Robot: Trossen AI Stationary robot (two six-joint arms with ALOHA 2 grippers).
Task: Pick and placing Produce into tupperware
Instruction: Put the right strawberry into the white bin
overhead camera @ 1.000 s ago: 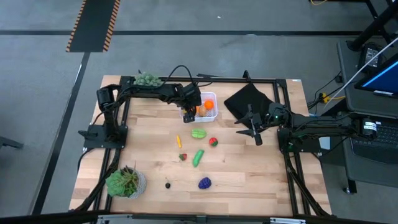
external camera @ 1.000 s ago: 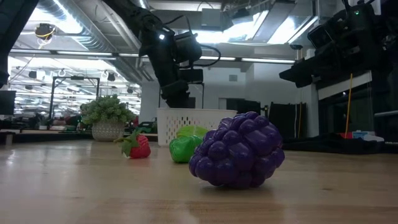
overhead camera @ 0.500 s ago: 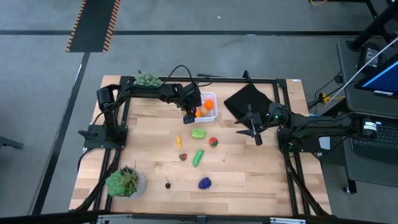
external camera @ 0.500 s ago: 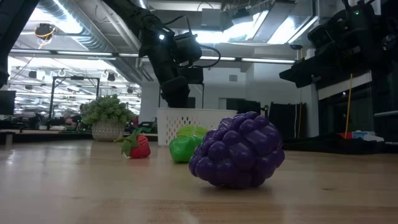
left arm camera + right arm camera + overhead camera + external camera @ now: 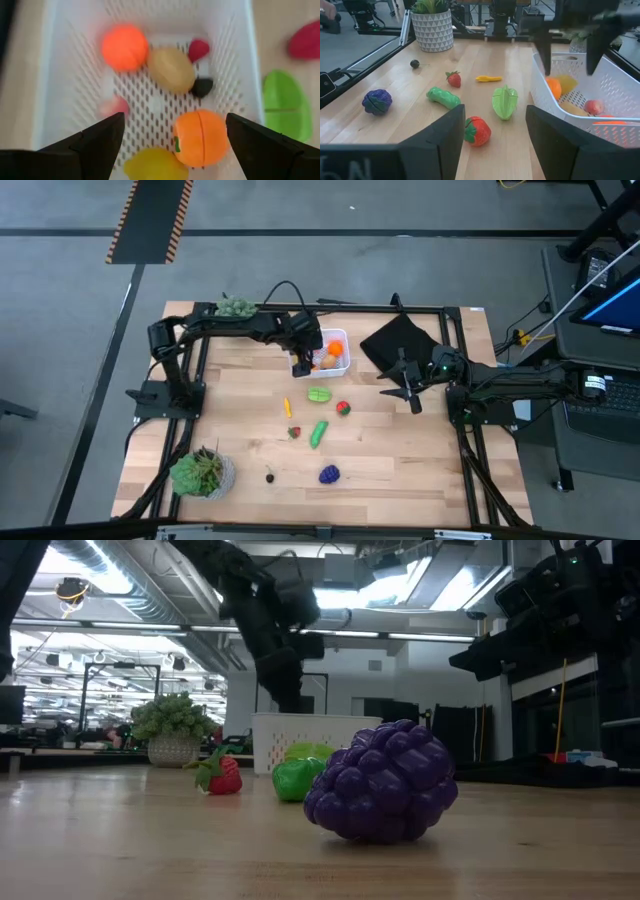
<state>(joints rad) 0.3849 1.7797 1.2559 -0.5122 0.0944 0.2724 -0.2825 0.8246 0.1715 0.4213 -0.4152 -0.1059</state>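
Note:
The white tupperware (image 5: 333, 352) stands at the table's far middle and holds several produce pieces, among them an orange (image 5: 200, 137), an orange ball (image 5: 125, 47) and a tan piece (image 5: 171, 70). My left gripper (image 5: 175, 120) hangs open just above its near-left part, pointing steeply down, with nothing between the fingers. On the table lie a green star fruit half (image 5: 319, 394), a strawberry (image 5: 343, 408), a green cucumber (image 5: 319, 433), purple grapes (image 5: 329, 474), a yellow piece (image 5: 287, 406) and a dark berry (image 5: 270, 476). My right gripper (image 5: 405, 387) waits open to the tub's right.
A black folded cloth (image 5: 400, 340) lies at the far right, beside the tub. One potted plant (image 5: 240, 307) stands at the far left and another (image 5: 202, 472) at the near left corner. Black frame rails (image 5: 468, 470) run along the table's sides.
My left gripper has risen a little over the tupperware. The produce on the table and my right arm have kept still.

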